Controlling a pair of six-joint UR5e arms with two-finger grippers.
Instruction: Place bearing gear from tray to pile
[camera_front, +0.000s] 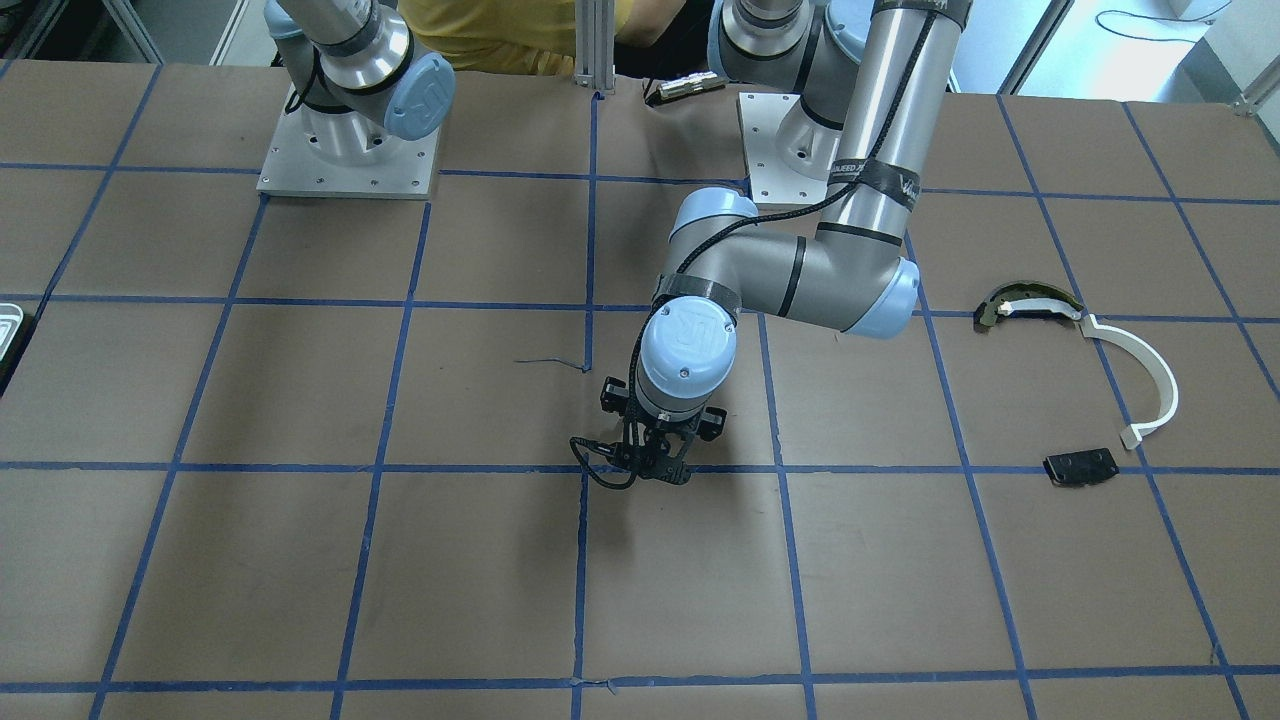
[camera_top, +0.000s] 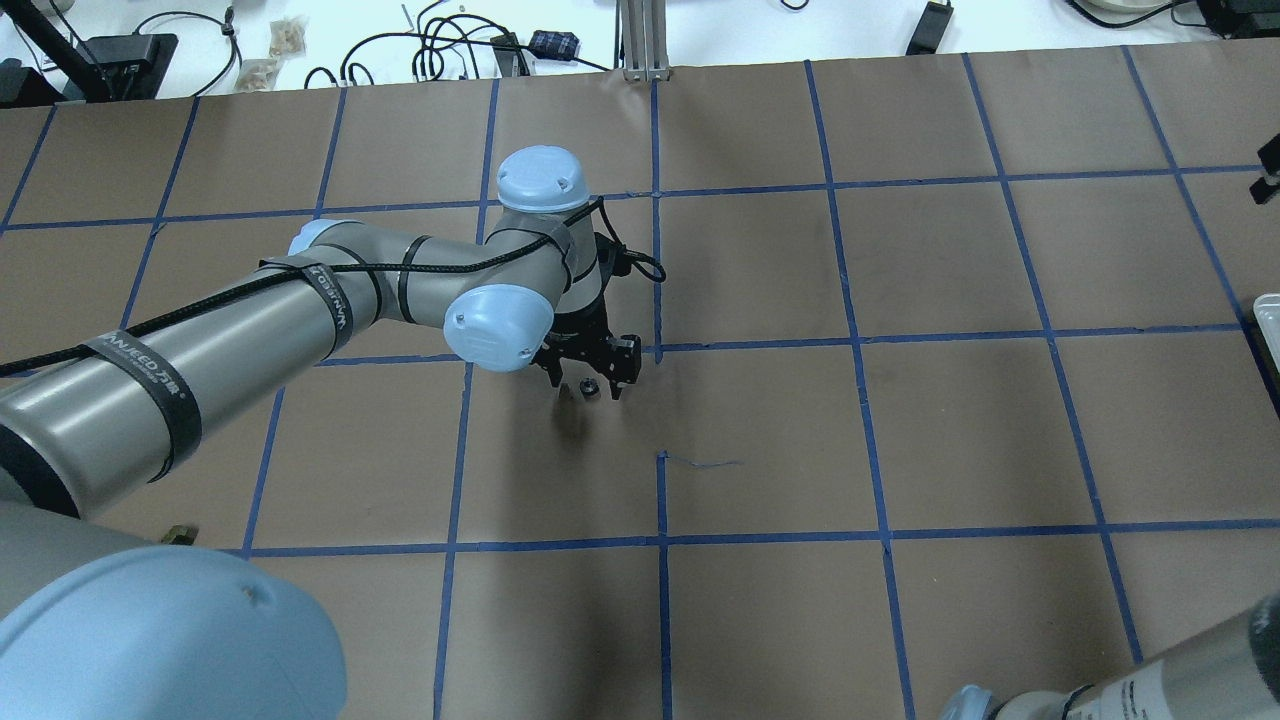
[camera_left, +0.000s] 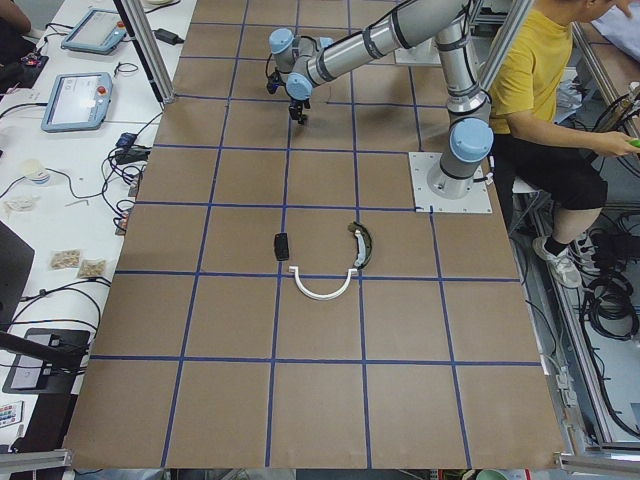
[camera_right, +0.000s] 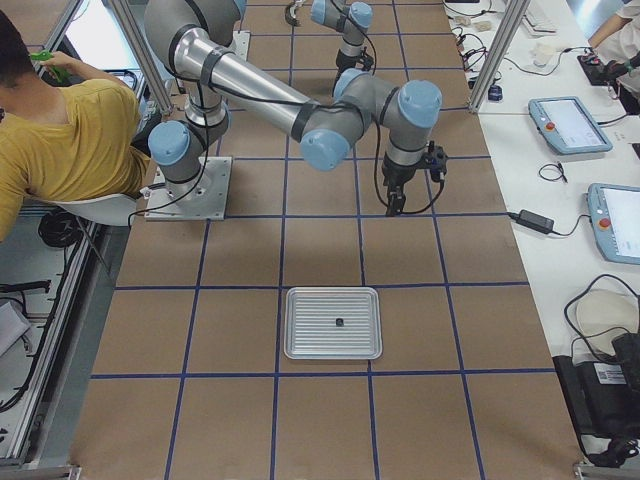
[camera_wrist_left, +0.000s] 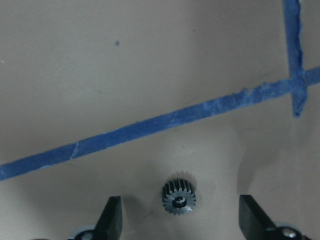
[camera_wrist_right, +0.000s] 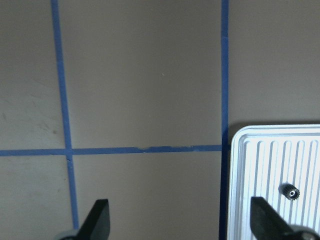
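A small dark bearing gear (camera_wrist_left: 179, 197) lies flat on the brown paper near the table's middle, also seen from overhead (camera_top: 590, 386). My left gripper (camera_wrist_left: 180, 222) is open, one finger on each side of the gear and not touching it; it shows overhead (camera_top: 590, 380) and from the front (camera_front: 655, 468). The tray (camera_wrist_right: 260, 165) sits at the table's right end (camera_right: 300, 322) with another small gear (camera_wrist_right: 290, 192) in it. My right gripper (camera_wrist_right: 180, 222) is open and empty, high beside the tray. The pile is a white curved strip (camera_front: 1150, 375), a dark olive-edged piece (camera_front: 1030, 305) and a black plate (camera_front: 1080, 467).
The left arm's elbow (camera_front: 860, 280) hangs between the gear and the pile. A person in a yellow shirt (camera_left: 545, 80) sits behind the robot bases. An aluminium post (camera_top: 640, 40) stands at the far table edge. Pendants and cables lie on the side bench (camera_right: 570, 125).
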